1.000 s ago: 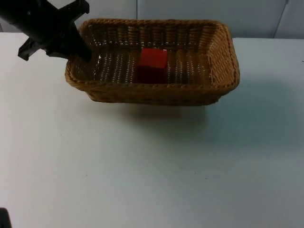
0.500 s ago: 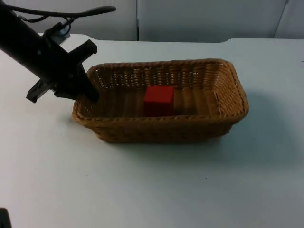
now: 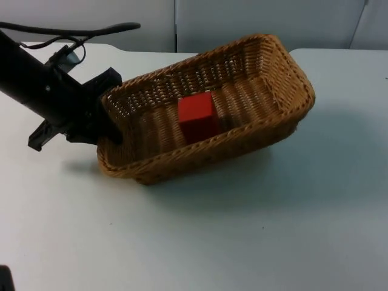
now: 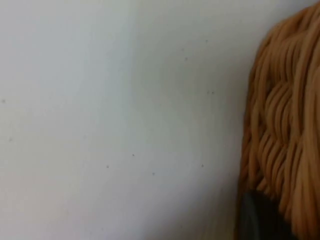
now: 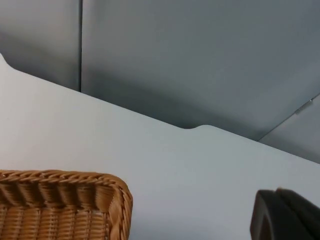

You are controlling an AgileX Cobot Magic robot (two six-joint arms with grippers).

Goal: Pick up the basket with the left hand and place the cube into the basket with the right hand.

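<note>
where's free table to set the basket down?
Bare table in front of the basket, and to its right out to the table's edge. Crowded on the left: the left gripper clamps the basket's left rim. The red cube sits inside.

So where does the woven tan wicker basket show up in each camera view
Top view: the woven tan wicker basket sits mid-table, tilted, its left end clamped by the left gripper, the red cube inside it.
Left wrist view: its woven rim, close up beside a black fingertip.
Right wrist view: one rim corner, the grey partition wall behind.
Shared landmark: the white table top.
</note>
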